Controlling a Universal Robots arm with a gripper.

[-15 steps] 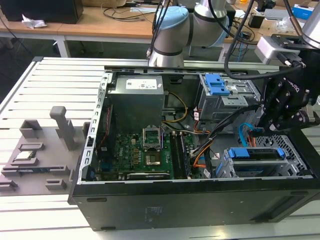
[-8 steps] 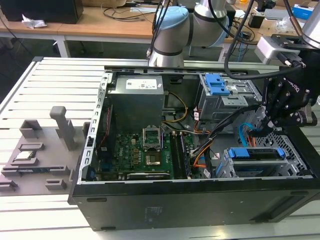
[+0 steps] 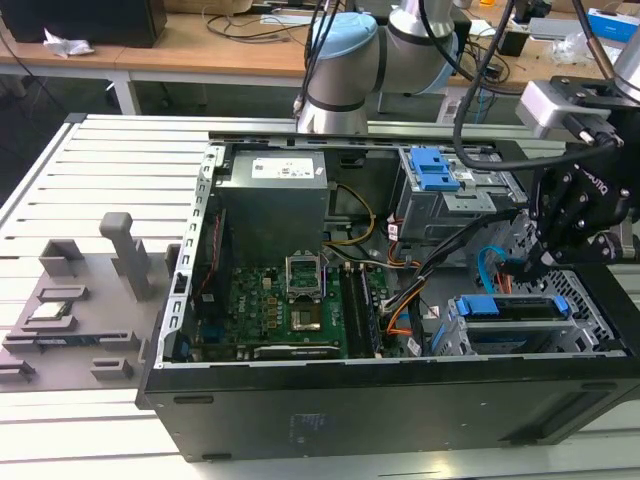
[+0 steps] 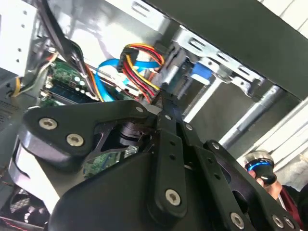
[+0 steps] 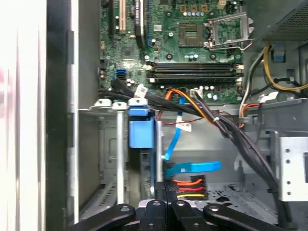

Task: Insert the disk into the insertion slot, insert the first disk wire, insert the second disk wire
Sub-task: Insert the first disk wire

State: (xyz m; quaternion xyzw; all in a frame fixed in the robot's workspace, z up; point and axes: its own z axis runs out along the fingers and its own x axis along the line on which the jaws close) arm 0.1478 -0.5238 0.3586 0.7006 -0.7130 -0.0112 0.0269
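The disk [image 3: 505, 306] — blue-framed, lying flat — sits inside the slot [image 3: 590, 315], a perforated metal cage in the case's corner at the exterior view's right. In the first wrist view a flat blue wire [image 5: 195, 167] and a red-orange-yellow wire bundle [image 5: 188, 185] end just beside the disk's edge.

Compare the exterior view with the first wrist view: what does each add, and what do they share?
Exterior view adds: the arm, the slatted table, a grey fixture at that view's left, and the power supply. First wrist view adds: the wire plug with red, orange and yellow wires, beside the disk's end. Shared: the gripper shut on that plug, the motherboard, the disk seated in the insertion slot, and the blue cable.
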